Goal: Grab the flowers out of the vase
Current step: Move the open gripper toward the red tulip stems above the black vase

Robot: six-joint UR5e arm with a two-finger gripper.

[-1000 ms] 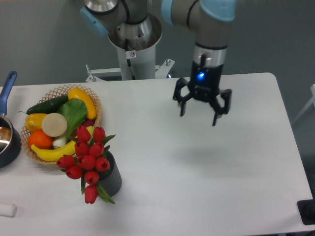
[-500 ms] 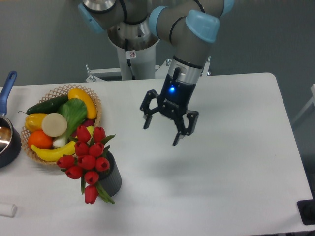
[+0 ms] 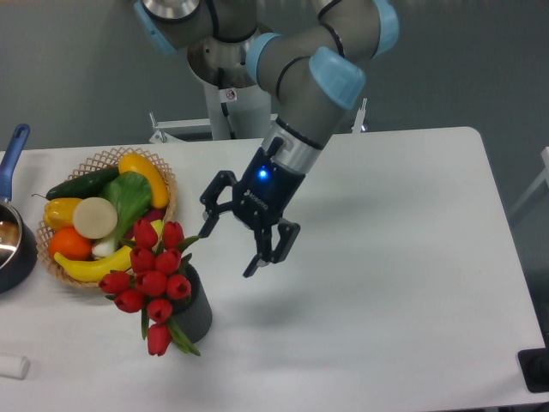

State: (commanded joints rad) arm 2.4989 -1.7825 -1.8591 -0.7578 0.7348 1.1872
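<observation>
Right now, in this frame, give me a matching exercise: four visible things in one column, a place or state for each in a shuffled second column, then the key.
Things:
1. flowers
2. gripper
3. basket
4. pot

Places or states:
A. at the table's left edge, cut off by the frame
B. open, in the air to the right of the tulips
C. standing in the dark ribbed vase
D. filled with fruit and vegetables, behind the vase

Pairs: 1-C, 2-B, 3-D, 4-A
</observation>
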